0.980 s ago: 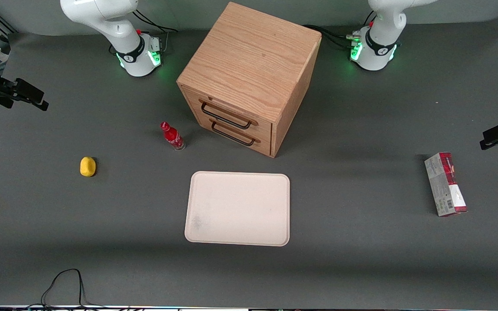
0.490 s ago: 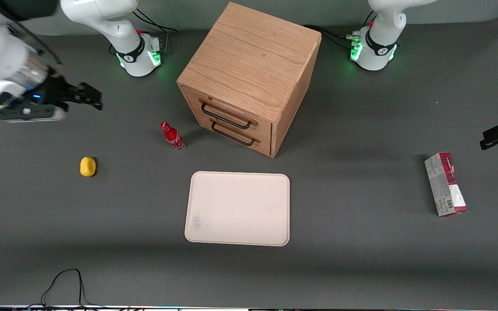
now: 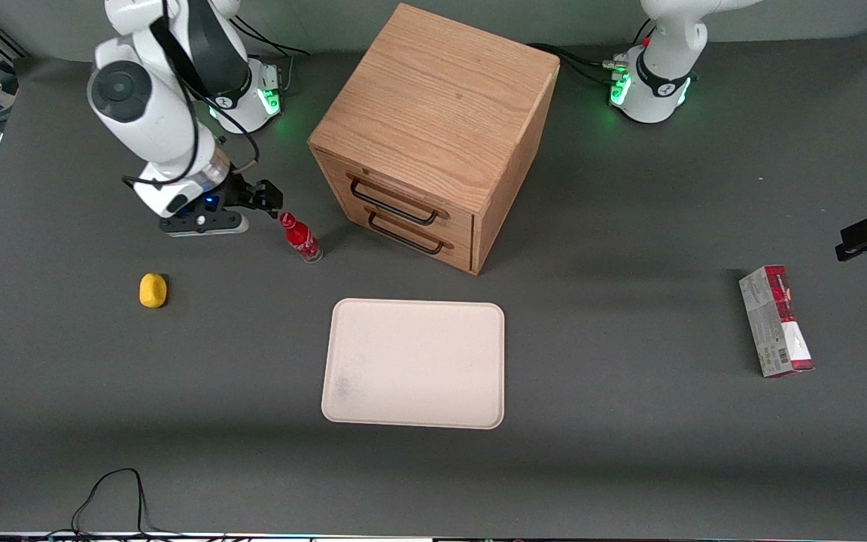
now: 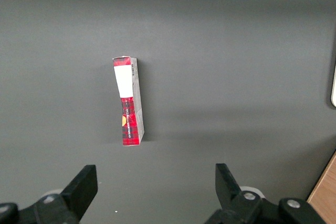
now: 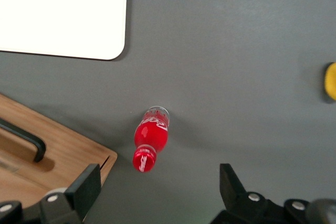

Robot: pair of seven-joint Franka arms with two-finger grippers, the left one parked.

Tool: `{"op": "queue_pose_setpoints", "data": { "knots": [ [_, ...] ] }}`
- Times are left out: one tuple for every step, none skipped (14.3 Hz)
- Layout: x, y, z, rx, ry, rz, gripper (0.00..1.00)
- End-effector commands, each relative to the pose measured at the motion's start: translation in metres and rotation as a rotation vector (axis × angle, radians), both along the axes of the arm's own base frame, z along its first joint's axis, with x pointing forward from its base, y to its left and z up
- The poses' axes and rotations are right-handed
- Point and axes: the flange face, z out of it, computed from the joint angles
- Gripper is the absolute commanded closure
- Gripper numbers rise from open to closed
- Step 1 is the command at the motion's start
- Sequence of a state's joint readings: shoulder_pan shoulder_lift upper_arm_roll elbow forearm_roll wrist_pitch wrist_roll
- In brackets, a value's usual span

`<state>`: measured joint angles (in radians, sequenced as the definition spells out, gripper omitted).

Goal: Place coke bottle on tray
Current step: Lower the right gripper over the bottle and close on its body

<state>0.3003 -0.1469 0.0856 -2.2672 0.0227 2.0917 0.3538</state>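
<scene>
1. The coke bottle (image 3: 300, 237) stands upright on the table (image 3: 629, 452), in front of the wooden drawer cabinet (image 3: 433, 135) and farther from the front camera than the tray (image 3: 414, 363), which lies apart from it with bare table between.
2. The end effector (image 3: 268, 196) hangs well above and beside the bottle's cap, toward the working arm's end of the table. In the right wrist view its fingers (image 5: 86, 187) are spread wide with nothing between them, and the bottle (image 5: 149, 142) sits between their lines.
3. The bottle looks small, light and rigid, with a smooth, probably slippery rounded body. Being narrow at the base, it would likely tip at a sideways nudge.
4. The best hold is likely across the red labelled body below the cap, where it is widest, closing squarely so it does not squirt out.
5. A yellow object (image 3: 153, 290) lies well clear.
</scene>
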Motion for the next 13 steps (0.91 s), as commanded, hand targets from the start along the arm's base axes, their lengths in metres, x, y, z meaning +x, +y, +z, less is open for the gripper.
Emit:
{"op": "queue_pose_setpoints", "data": {
  "knots": [
    [-0.026,0.005,-0.031,0.034,-0.071,-0.03,0.0],
    [-0.032,0.007,-0.046,0.035,-0.08,-0.022,0.0],
    [-0.036,0.007,-0.054,0.038,-0.089,-0.029,0.0],
    [-0.04,0.009,-0.065,0.04,-0.091,-0.042,0.0],
    [-0.046,0.018,-0.071,0.039,-0.093,-0.027,0.0],
    [-0.047,0.019,-0.077,0.037,-0.089,-0.024,0.0],
    [-0.047,0.019,-0.079,0.038,-0.088,-0.024,0.0],
    [-0.048,0.019,-0.084,0.035,-0.081,-0.023,0.0],
    [-0.048,0.019,-0.085,0.037,-0.085,-0.023,0.0],
    [-0.047,0.019,-0.091,0.038,-0.083,-0.023,0.0],
    [-0.045,0.02,-0.094,0.043,-0.091,-0.022,0.0],
    [-0.046,0.02,-0.1,0.045,-0.09,-0.022,0.01],
    [-0.046,0.019,-0.105,0.047,-0.094,-0.024,0.01]
  ]
}}
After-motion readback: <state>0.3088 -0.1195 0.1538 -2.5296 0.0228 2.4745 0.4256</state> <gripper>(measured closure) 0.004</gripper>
